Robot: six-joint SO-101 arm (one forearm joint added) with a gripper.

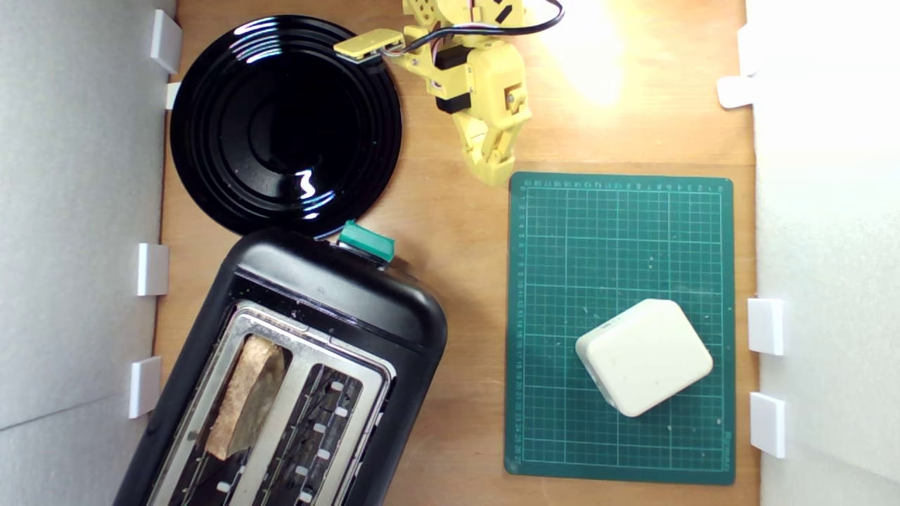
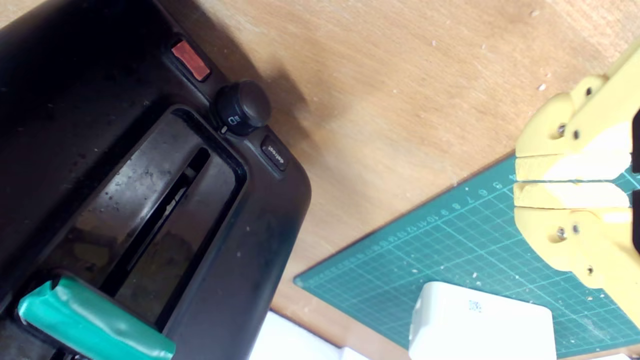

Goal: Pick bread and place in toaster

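Toaster [image 1: 295, 365]: black, silver top plate, teal lever knob [image 1: 365, 242], at the exterior view's lower left on the wooden tabletop [image 1: 457, 232]. Bread [image 1: 242, 397]: standing in the slot nearer the exterior view's left. Black plate [image 1: 281, 126]: just behind toaster. White block [image 1: 643, 365]: on green cutting mat [image 1: 619, 232]. Pincer [image 1: 496, 165]: yellow, pressed together, empty, at the mat's far corner, well apart from the bread
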